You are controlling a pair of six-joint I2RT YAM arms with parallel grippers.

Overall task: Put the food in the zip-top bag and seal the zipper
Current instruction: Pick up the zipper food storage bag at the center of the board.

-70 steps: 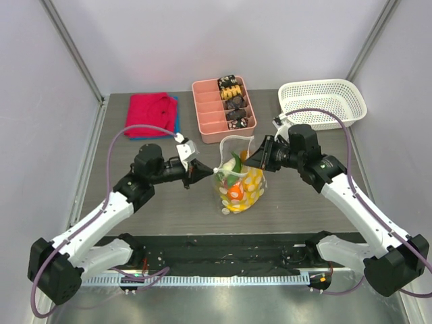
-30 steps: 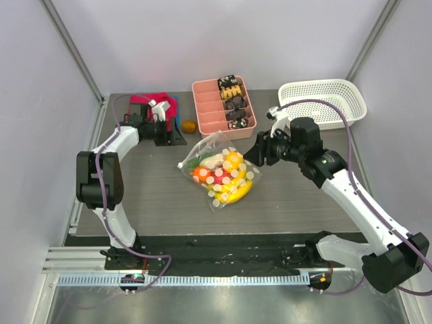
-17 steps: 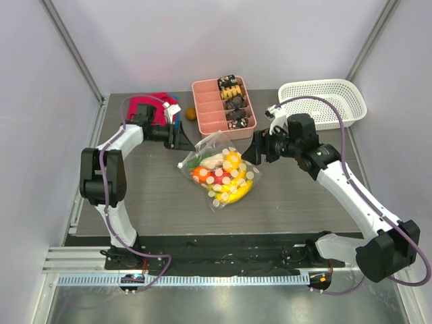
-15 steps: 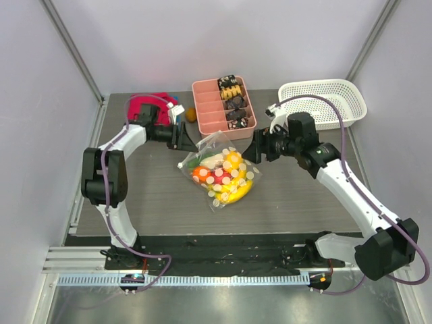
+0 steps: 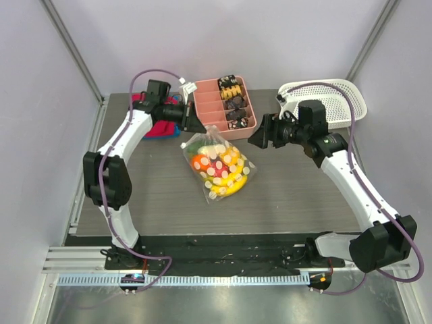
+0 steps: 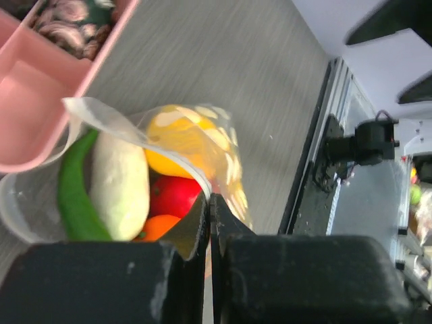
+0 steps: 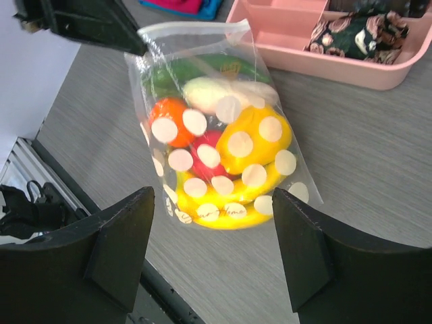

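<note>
**Left tool pinches filled bag's corner while right tool hangs open**

A clear plastic zip-top bag printed with white oval dots (image 5: 219, 169) lies on the grey wood-grain counter (image 5: 304, 196) at the centre of the overhead view, its mouth toward the top of the frame. Packed inside are a long green plastic vegetable (image 7: 202, 67), a white oblong piece (image 7: 216, 91), a small plastic orange (image 7: 169, 115), a red plastic apple (image 6: 174, 196), a yellow plastic pepper (image 7: 260, 152) and yellow plastic bananas (image 7: 219, 219).

The left tool (image 5: 200, 126), reaching in from the upper left, is clenched on the bag's upper-left corner. In its own wrist view the two dark fingers (image 6: 229, 216) meet with the film caught at their tips. The pale press-seal strip (image 7: 196, 27) runs along the bag's top edge, and the pictures do not show whether it is pressed together.

The right tool (image 7: 212, 196) hangs above the bag with its fingers spread wide, grasping nothing. In the overhead view it sits just right of the bag's upper edge.

Behind the bag, at upper centre, stands a pink divided plastic tray (image 5: 210, 115) holding patterned scrunchies and a yellow hair clip. A white mesh plastic basket (image 5: 337, 91) sits at the upper right, and a red cloth (image 5: 159, 128) lies at the upper left, partly hidden by the left arm.
</note>
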